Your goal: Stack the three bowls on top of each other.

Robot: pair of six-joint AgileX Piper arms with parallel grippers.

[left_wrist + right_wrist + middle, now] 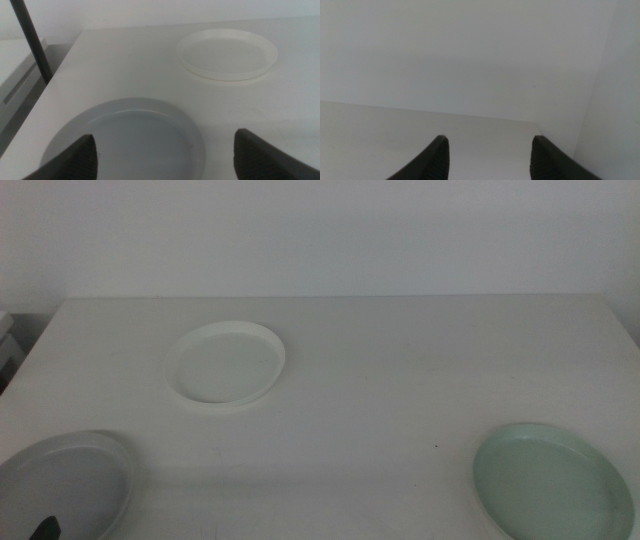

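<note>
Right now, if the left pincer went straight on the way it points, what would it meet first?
Probably the grey bowl: it lies directly ahead of the open left pincer. The white bowl sits farther on and off to one side. Depth is hard to judge.

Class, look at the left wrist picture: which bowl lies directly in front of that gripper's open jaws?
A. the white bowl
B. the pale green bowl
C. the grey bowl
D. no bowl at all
C: the grey bowl lies just ahead of the left gripper, whose jaws stand wide apart; the white bowl sits farther off.
</note>
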